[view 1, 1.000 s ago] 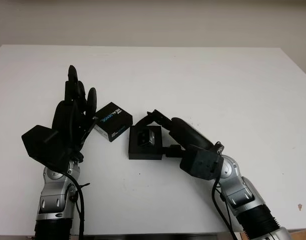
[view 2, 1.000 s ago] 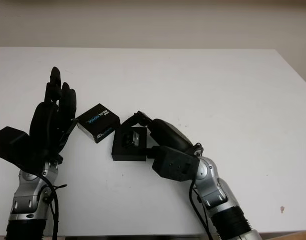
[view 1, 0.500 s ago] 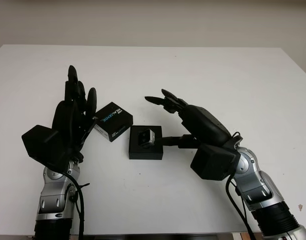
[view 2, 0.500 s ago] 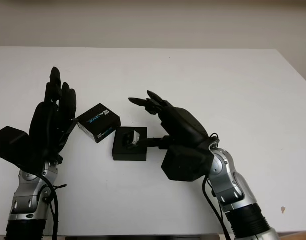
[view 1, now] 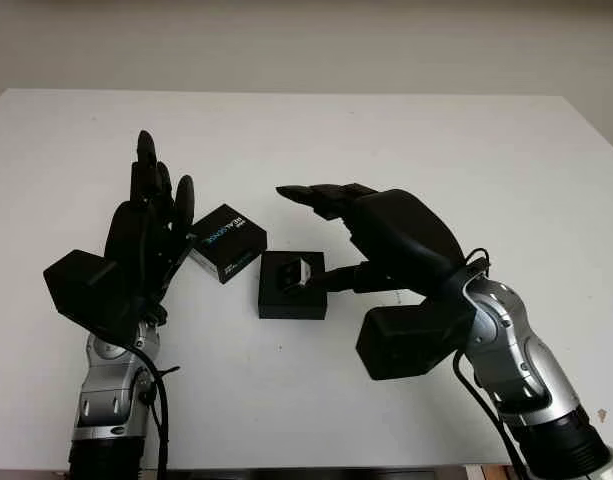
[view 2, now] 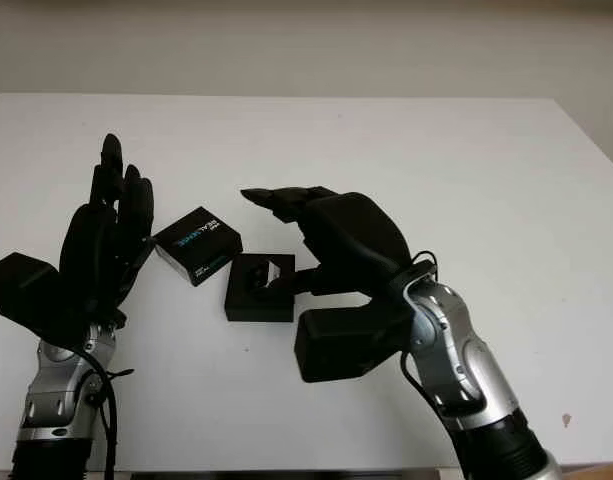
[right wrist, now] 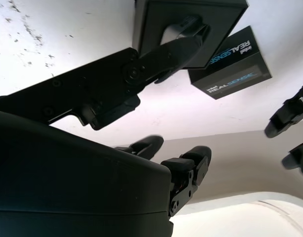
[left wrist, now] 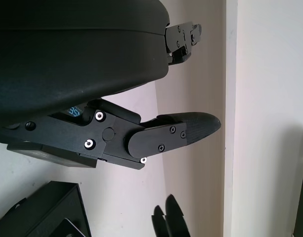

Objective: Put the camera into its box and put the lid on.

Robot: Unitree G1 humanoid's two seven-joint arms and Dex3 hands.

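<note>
The black box [view 1: 282,300] lies open at the table's middle, with the grey-faced camera [view 1: 304,270] sitting inside it. The black lid [view 1: 226,243], printed REALSENSE, lies just left of the box, touching its corner. My right hand [view 1: 316,238] is open and raised above and to the right of the box; its fingers [view 1: 316,195] point left over it and its thumb [view 1: 336,281] reaches to the box's right rim. In the right wrist view the thumb [right wrist: 156,54] crosses in front of the box [right wrist: 225,12]. My left hand [view 1: 161,200] stands upright and open, close beside the lid's left side.
The white table [view 1: 406,140] stretches wide behind and to the right of the hands. Its back edge meets a pale wall [view 1: 306,40]. Both forearms come in from the near edge.
My right hand has let go of the camera in the box, lifted up and back to the right, and opened. The left hand, lid and box have stayed put.
</note>
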